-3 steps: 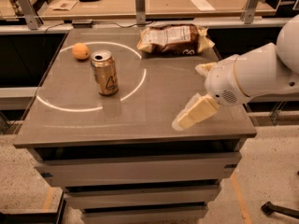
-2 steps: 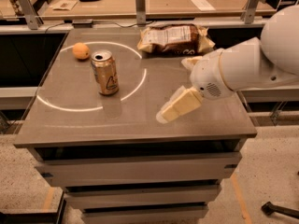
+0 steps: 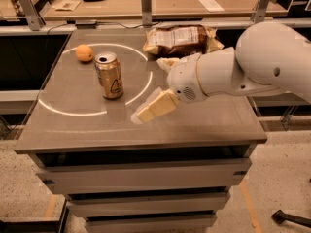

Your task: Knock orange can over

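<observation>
Orange can [image 3: 109,75]: tan-orange metal cylinder with a silver pull-tab top and a black triangular logo. It stands upright on the left half of the grey worktop [image 3: 209,123], inside a white ring of reflected light. Contents not visible.

Small round orange fruit [image 3: 84,53]: behind the can, near the far-left corner, apart from it.

Crinkled brown-and-white snack bag [image 3: 181,39]: lying flat at the far edge, contents not visible.

Cream wedge-shaped gripper [image 3: 154,107]: low over the worktop's middle, right of the can, not touching it. It is spread open. White arm [image 3: 252,62] enters from the right edge.
</observation>
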